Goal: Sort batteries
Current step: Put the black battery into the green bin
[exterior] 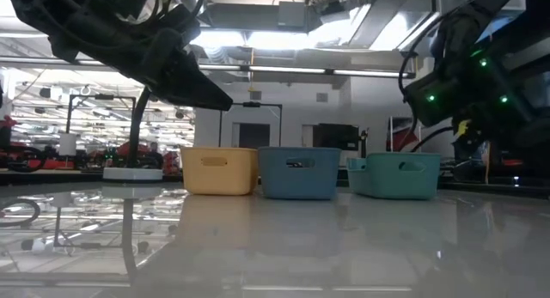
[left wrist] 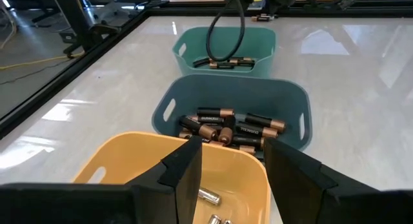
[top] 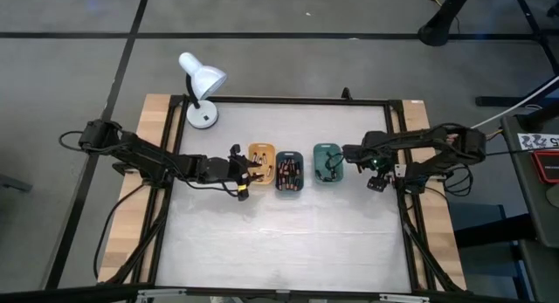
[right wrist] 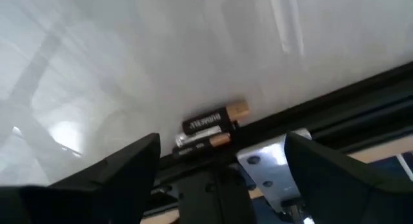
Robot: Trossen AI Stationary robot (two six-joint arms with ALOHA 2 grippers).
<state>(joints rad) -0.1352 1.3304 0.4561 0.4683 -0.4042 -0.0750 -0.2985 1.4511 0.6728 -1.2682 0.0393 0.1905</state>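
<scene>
Batteries point(left wrist: 226, 126) fill the dark teal middle tray point(left wrist: 293, 101) of three set in a row on the white tabletop point(top: 279, 242), with a few more in the green tray point(left wrist: 258, 40), silvery ones in the orange tray point(left wrist: 116, 162), and three lying loose against the tabletop's black edge frame point(right wrist: 213, 130). The left gripper point(left wrist: 232, 169) hangs over the orange tray, jaws apart and empty. The right gripper point(right wrist: 219, 162) hovers above the three loose batteries, jaws spread wide.
</scene>
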